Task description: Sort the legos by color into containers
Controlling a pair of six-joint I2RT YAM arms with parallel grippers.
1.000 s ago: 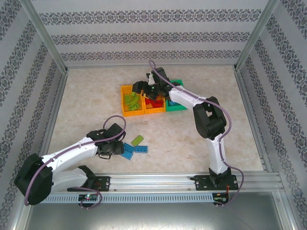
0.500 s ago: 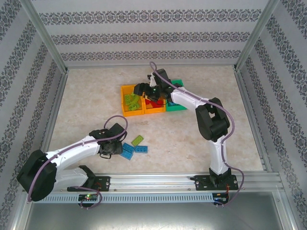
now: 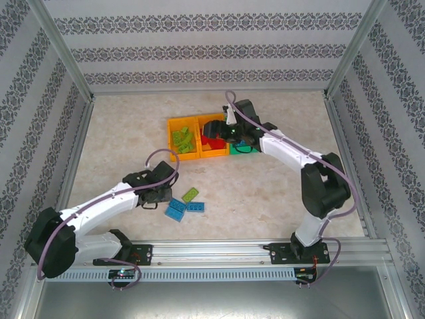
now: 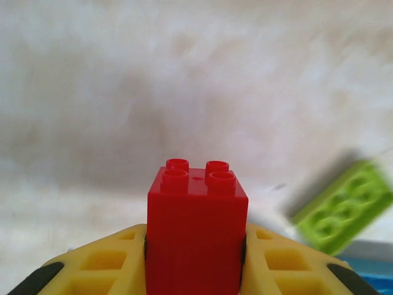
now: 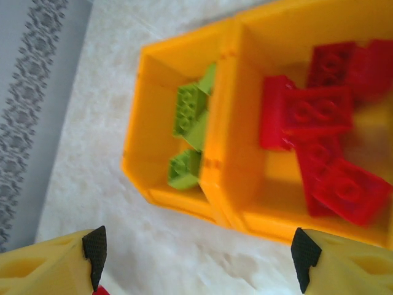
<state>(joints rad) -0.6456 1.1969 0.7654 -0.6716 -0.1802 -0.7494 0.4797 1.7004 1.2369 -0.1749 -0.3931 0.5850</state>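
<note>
**Red brick clamped in the left gripper; right gripper hangs spread over the bins**

Left gripper [image 4: 196, 255]: clenched on a red brick [image 4: 196, 215]. The yellow fingers [image 4: 104, 264] press its two opposite side faces. Its studded top points forward, out past the fingertips. It is off the table [image 4: 123, 92].

Handling, as judged: hard moulded plastic, light, rigid, not likely to break. The faces are smooth and glossy, so it may slip or twist if pinched near a corner. Best taken square across two flat parallel sides and well down the body, as it sits now. The studs give no flat face to grip.

Looks: tall square block in saturated red with four round studs and crisp edges. No marks visible.

Ahead and to the right of the left gripper lies a lime green brick [image 4: 344, 206], blurred and flat on the table. A blue brick [image 4: 368, 270] is just nearer, at the right edge.

Right gripper [image 5: 199, 255]: jaws wide apart, nothing between them. Ahead of it are two orange bins touching side by side. The left bin [image 5: 138, 153] holds green bricks. The right bin [image 5: 276, 224] holds red ones and looks the proper place for the held brick.
</note>
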